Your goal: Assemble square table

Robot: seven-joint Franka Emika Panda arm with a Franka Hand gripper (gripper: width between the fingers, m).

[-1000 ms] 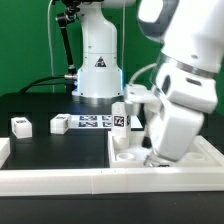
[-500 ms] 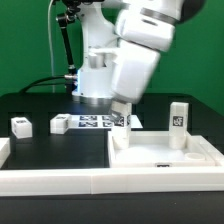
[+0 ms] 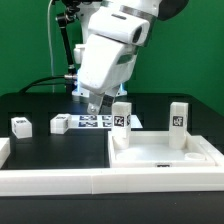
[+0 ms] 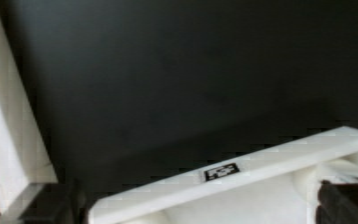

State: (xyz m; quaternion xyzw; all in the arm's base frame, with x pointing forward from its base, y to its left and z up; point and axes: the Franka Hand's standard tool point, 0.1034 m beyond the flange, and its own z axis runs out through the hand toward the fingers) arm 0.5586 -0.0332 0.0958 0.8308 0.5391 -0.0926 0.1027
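Observation:
The square table's white slab [image 3: 165, 157] lies at the exterior view's right. Two tagged legs stand upright at its far corners, one on the left [image 3: 121, 117] and one on the right [image 3: 178, 116]. Two more legs lie loose on the black table at the left [image 3: 20, 125] [image 3: 58, 124]. My gripper [image 3: 95, 104] hangs open and empty in the air, left of the left upright leg. In the wrist view a tagged edge of the slab [image 4: 247, 180] shows below the spread jaws, with nothing between them.
The marker board [image 3: 93, 122] lies just beneath and behind the gripper. White barrier rails run along the front [image 3: 50, 181] and at the left edge [image 3: 3, 150], the former also seen as a rail [image 4: 7, 120] in the wrist view. The robot base [image 3: 97, 75] stands behind.
The arm has risen from the slab's near-left part and swung to the exterior view's left, uncovering the right upright leg. The jaws stayed open.

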